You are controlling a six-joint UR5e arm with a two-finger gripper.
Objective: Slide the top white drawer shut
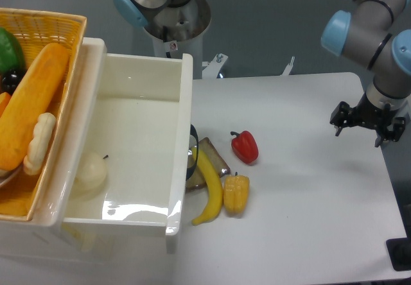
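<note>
The top white drawer (138,115) stands pulled far out to the right of its cabinet, a deep glossy cream tray. Its black curved handle (193,151) sits on the front panel, facing the table. Inside lies a pale round fruit with a small stem (90,170). My gripper (366,126) hangs over the right side of the table, well away from the drawer front. It points downward, its black fingers look spread apart, and nothing is between them.
Just in front of the drawer handle lie a banana (210,194), a yellow pepper (236,194), a red pepper (244,146) and a brown flat item (215,158). A yellow wicker basket (64,25) of food rests on the cabinet at left. The arm's base (172,15) stands behind.
</note>
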